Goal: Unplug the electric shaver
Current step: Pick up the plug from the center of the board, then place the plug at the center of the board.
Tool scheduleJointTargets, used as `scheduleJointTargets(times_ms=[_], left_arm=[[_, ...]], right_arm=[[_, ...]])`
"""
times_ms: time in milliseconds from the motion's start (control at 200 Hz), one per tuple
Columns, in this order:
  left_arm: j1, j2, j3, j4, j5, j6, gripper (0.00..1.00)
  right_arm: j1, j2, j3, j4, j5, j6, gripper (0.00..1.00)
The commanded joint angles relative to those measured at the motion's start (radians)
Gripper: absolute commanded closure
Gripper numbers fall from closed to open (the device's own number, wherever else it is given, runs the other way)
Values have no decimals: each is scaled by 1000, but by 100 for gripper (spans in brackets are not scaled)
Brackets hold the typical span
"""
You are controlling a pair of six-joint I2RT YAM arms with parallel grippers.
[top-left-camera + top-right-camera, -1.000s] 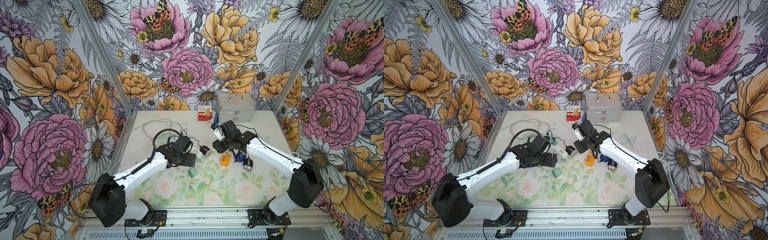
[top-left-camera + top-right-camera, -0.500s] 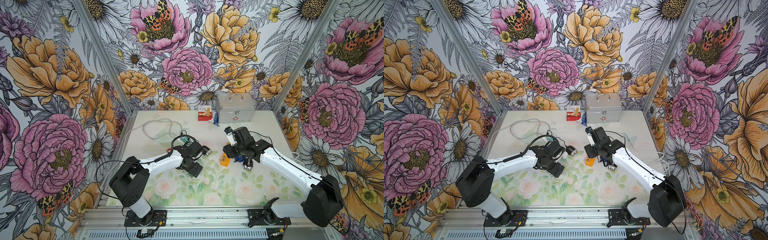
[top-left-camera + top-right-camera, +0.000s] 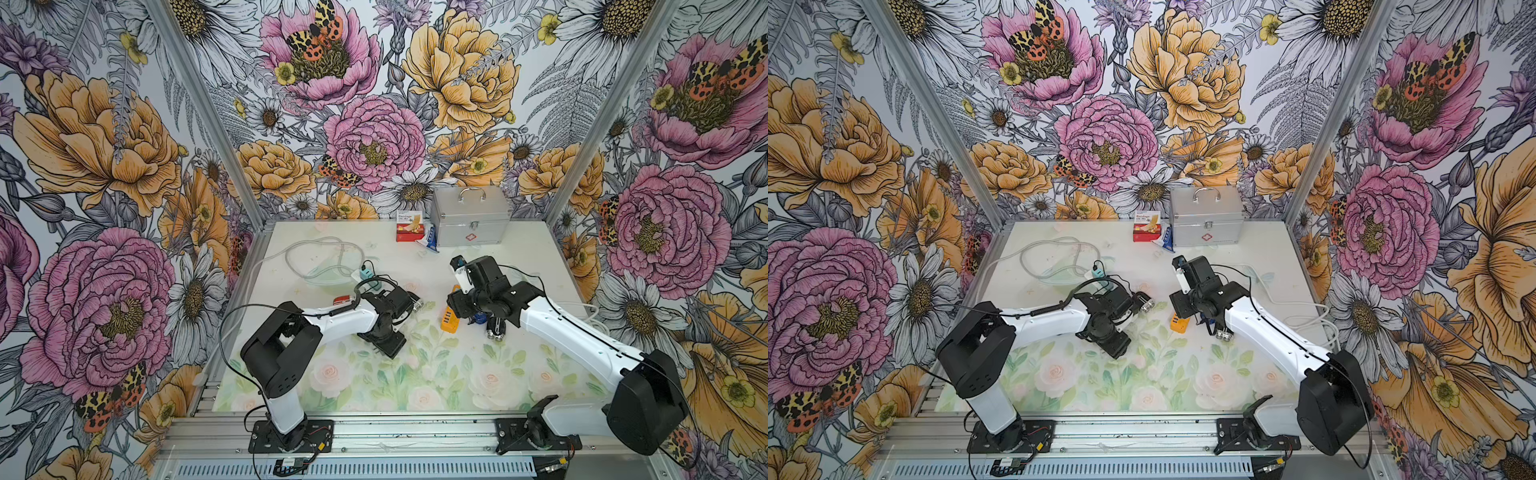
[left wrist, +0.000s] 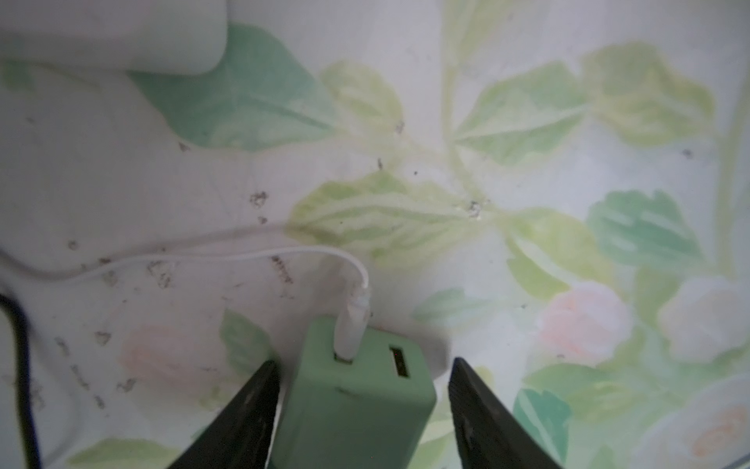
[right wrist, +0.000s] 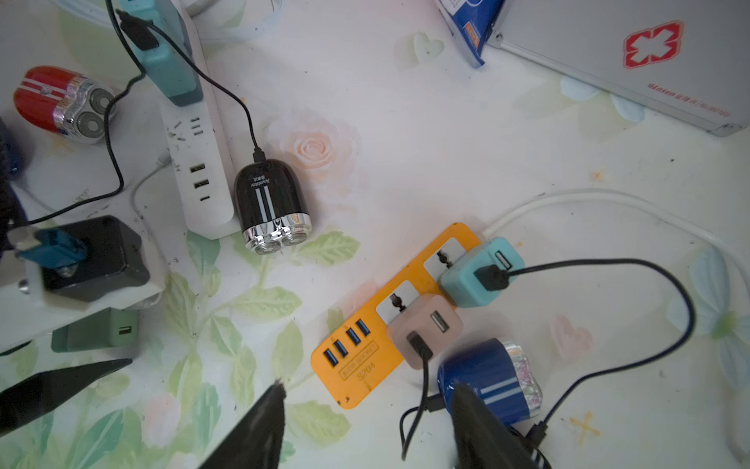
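Observation:
A green charger [image 4: 357,398] with a white cable [image 4: 203,260] plugged into it lies on the table. My left gripper [image 4: 364,362] stands open around it, with a gap showing at one finger. In both top views the left gripper [image 3: 390,347] hides this charger. A black shaver [image 5: 270,203] is wired to a teal charger [image 5: 162,52] on the white power strip [image 5: 199,162]. A blue shaver [image 5: 487,377] lies beside the orange power strip [image 5: 353,361]. My right gripper [image 5: 367,385] hangs open above that strip's end with nothing between its fingers.
A red shaver [image 5: 61,103] lies by the white strip. Teal [image 5: 475,272] and pink [image 5: 424,329] chargers sit in the orange strip. A further shaver [image 3: 494,330] lies under the right arm. A metal case [image 3: 469,216], a red box [image 3: 409,232] and clear tubing [image 3: 316,257] are at the back.
My left gripper has swung toward the table's front, come down over the green charger, and its jaws have narrowed. The right gripper has pulled back toward the orange strip.

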Motion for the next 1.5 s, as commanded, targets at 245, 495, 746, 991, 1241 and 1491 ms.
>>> scheduleJointTargets(times_ms=[245, 495, 746, 991, 1241, 1491], left_arm=[[-37, -97, 105, -3, 35, -20, 60], [-32, -313, 213, -11, 26, -71, 61], [78, -468, 217, -29, -24, -129, 61], [492, -586, 141, -26, -45, -161, 60], [761, -429, 85, 28, -1, -109, 61], [873, -240, 13, 134, 31, -98, 61]], right_arm=[[-7, 28, 6, 40, 3, -3, 34], [-11, 82, 38, 51, -24, -16, 34], [-11, 153, 104, 55, -64, -25, 35], [-9, 197, 155, 64, -110, -31, 35], [12, 241, 196, 67, -130, -24, 36], [27, 271, 208, 75, -127, -16, 36]])
